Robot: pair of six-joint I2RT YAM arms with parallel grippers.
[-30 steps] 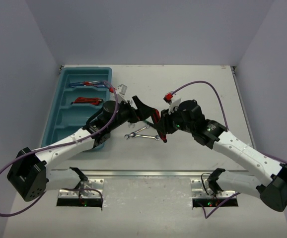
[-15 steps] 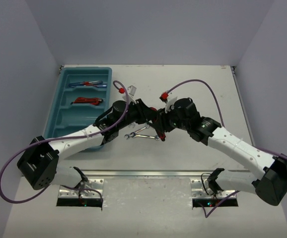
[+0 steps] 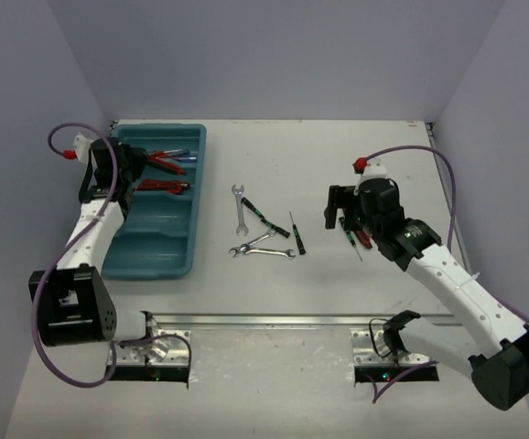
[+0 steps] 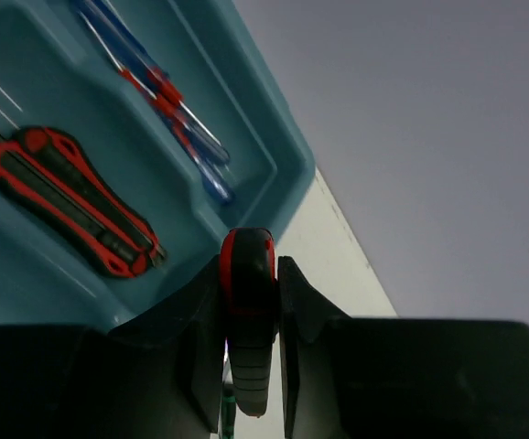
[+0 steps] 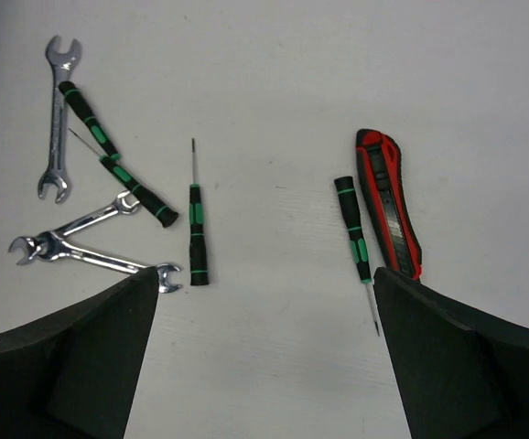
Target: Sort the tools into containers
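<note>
My left gripper (image 3: 134, 165) hangs over the far end of the teal tray (image 3: 153, 258), shut on a red-and-black handled tool (image 4: 249, 302). Blue/red screwdrivers (image 4: 168, 101) lie in the tray's far compartment, and another red-and-black tool (image 4: 72, 197) lies in the one beside it. My right gripper (image 5: 264, 366) stands open above the bare table with nothing between its fingers. Just beyond its right finger lie a red-and-black tool (image 5: 388, 201) and a black-green screwdriver (image 5: 354, 233).
Mid-table lie an upright silver wrench (image 3: 239, 208), two crossed wrenches (image 5: 91, 247) and black-green screwdrivers (image 5: 118, 169), (image 5: 196, 233). The tray's near compartments (image 3: 145, 233) hold nothing. The table's far edge (image 4: 338, 247) runs right behind the tray.
The arms met at mid-table, where my left gripper shut on the red-and-black tool held by the right. The right opened and drew back right; the left carried the tool over the tray.
</note>
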